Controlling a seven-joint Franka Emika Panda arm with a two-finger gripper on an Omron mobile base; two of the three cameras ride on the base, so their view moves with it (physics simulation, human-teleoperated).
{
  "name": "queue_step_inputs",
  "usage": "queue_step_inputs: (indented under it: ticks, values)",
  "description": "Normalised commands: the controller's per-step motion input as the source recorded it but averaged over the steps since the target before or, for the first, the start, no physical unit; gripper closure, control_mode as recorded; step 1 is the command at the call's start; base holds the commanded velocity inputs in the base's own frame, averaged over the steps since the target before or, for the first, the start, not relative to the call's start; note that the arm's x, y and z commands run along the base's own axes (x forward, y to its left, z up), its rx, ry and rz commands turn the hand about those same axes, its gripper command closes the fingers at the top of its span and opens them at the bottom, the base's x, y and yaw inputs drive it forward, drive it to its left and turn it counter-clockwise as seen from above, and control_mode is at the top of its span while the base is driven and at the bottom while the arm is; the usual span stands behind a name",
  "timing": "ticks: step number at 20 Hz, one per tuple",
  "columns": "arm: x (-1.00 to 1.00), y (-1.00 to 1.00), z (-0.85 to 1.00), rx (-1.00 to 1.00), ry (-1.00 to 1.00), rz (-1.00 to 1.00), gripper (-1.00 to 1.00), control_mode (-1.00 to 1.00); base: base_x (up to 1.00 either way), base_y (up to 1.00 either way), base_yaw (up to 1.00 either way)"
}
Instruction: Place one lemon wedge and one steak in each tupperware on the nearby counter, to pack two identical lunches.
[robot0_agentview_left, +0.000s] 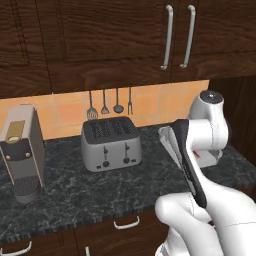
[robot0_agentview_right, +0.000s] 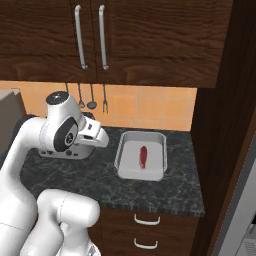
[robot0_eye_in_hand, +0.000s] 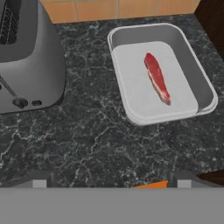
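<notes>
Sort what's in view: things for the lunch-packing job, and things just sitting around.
For the job: tupperware, the steak lying in it, the counter, the open gripper.
Just there: toaster, coffee machine, hanging utensils, wall cabinets.

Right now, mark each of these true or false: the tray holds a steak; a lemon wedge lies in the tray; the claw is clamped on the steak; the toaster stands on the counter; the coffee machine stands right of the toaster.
1. The tray holds a steak. True.
2. A lemon wedge lies in the tray. False: the steak lies there alone.
3. The claw is clamped on the steak. False: it is open, above the counter, apart from the steak.
4. The toaster stands on the counter. True.
5. The coffee machine stands right of the toaster. False: in the left base view it stands to the toaster's left.
</notes>
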Motion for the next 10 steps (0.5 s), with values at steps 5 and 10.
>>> queue_step_inputs:
  ticks: [5, 10]
  values:
    - [-0.45, 0.02, 0.32, 0.0, 0.0, 0.0, -1.0, -1.0, 0.0, 0.0, 0.0]
    - [-0.52, 0.0, 0.51, 0.0, -0.03, 0.0, -1.0, -1.0, 0.0, 0.0, 0.0]
